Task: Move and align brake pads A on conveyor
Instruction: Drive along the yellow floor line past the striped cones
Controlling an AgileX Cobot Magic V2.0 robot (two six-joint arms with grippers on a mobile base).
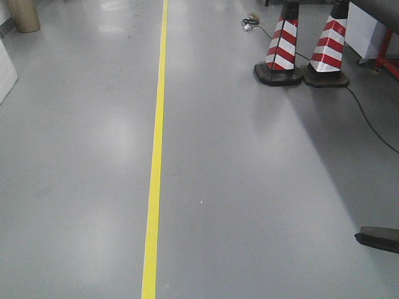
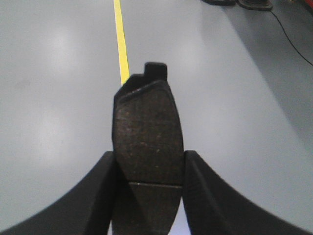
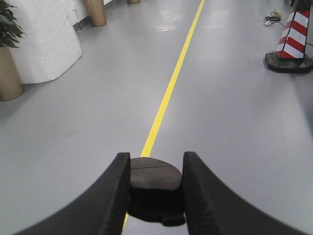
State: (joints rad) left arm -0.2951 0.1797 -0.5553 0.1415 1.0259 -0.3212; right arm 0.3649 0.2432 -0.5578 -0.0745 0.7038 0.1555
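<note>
In the left wrist view, my left gripper (image 2: 149, 154) is shut on a dark grey brake pad (image 2: 146, 122). The pad stands lengthwise out of the jaws, with its cross groove low between the fingers and a backing-plate tab at its far end. My right gripper (image 3: 156, 156) is shut on a second brake pad (image 3: 154, 178), held flat with its groove facing up. Both pads hang above grey floor. A dark end (image 1: 380, 238) juts in at the front view's right edge; what it is cannot be told. The conveyor is out of view.
A yellow floor line (image 1: 156, 156) runs ahead. Two red-and-white cones (image 1: 283, 47) (image 1: 328, 47) stand at the far right with a black cable (image 1: 368, 118) trailing past them. A white block (image 3: 46, 39) and brown planters (image 3: 9, 73) line the left side.
</note>
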